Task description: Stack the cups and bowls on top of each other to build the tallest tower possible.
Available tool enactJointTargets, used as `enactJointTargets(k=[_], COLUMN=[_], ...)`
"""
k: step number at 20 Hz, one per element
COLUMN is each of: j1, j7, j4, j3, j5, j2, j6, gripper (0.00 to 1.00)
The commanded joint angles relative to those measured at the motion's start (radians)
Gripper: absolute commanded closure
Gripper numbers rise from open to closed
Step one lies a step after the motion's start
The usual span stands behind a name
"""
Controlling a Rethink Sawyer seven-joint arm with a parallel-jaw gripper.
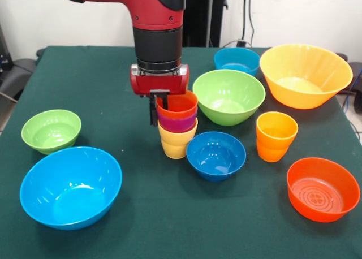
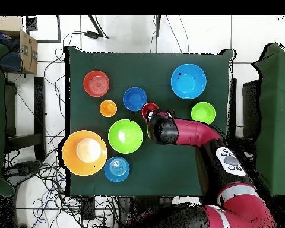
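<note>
A short tower stands mid-table: a yellow cup (image 1: 175,143) at the base, a purple cup (image 1: 177,124) nested in it and a red-orange cup (image 1: 180,105) on top. From overhead only the red-orange cup (image 2: 149,110) shows beside the arm. My gripper (image 1: 158,113) comes straight down onto the tower's left side, with one finger outside and one inside the red-orange cup's rim, shut on its wall. An orange-yellow cup (image 1: 276,136) stands alone to the right. A dark blue bowl (image 1: 216,154) sits just right of the tower.
A green bowl (image 1: 228,96) sits behind the tower, a teal bowl (image 1: 236,60) and a big orange-yellow bowl (image 1: 305,75) farther back. An orange-red bowl (image 1: 323,188) is front right. A small green bowl (image 1: 51,130) and a large light blue bowl (image 1: 70,186) are at left.
</note>
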Motion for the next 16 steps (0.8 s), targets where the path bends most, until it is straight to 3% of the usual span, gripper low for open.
enactJointTargets(k=[1, 16], j1=[0.029, -0.029], j7=[0.113, 0.022], j4=[0.020, 0.004], j3=[0.023, 0.007], j5=[-0.027, -0.074], j2=[0.050, 0.014], j6=[-0.056, 0.011], gripper=[1.00, 1.00])
